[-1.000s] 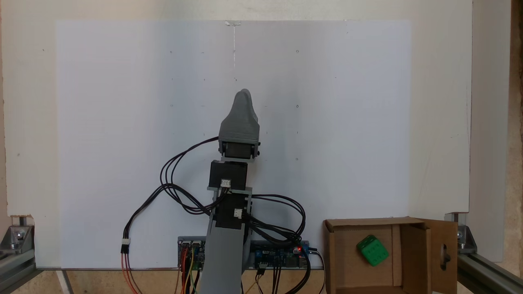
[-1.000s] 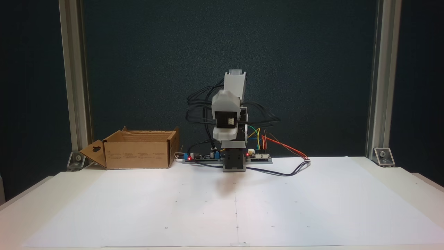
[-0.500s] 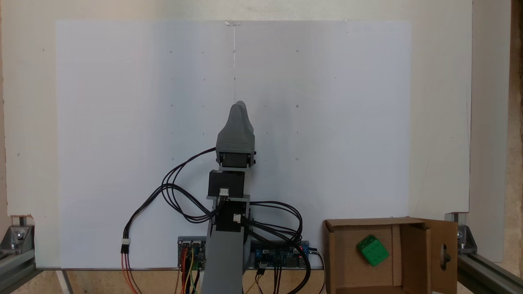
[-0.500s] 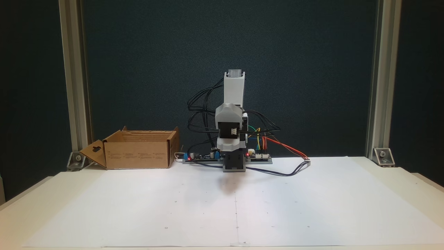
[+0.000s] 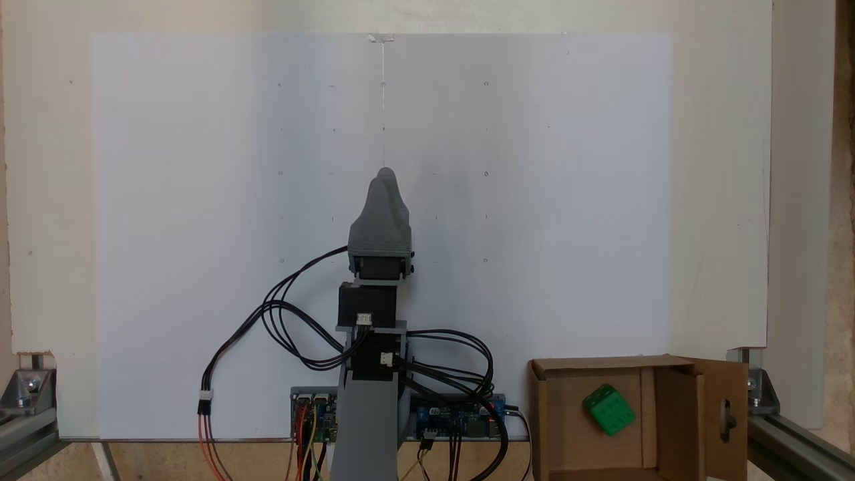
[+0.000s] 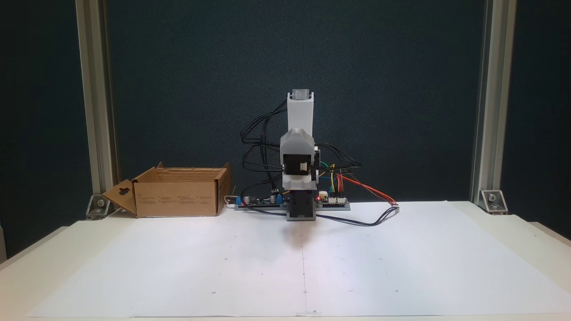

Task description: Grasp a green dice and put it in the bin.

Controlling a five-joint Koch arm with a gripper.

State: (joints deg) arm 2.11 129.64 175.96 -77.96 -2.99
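The green dice point(image 5: 608, 409) lies tilted on the floor of the brown cardboard bin point(image 5: 601, 365), at the lower right of the top-down fixed view. In the front-on fixed view the bin point(image 6: 176, 196) stands at the back left, its keyhole flap folded out, and its wall hides the dice. My gripper point(image 5: 385, 175) points away from the base over the middle of the white sheet, well apart from the bin and holding nothing. From above the two grey jaws overlap. Seen from the front, the gripper point(image 6: 298, 180) is folded low before the arm, its jaws not separable.
Circuit boards point(image 6: 332, 203) and loose cables point(image 6: 370, 220) sit at the arm's base on the table's back edge. Aluminium posts point(image 6: 484, 102) stand at both back corners. A white paper sheet point(image 5: 200, 200) with small dot marks covers the table.
The gripper has drawn back toward the base and sunk lower, shifting slightly left in the top-down view. The dice and the bin have not moved.
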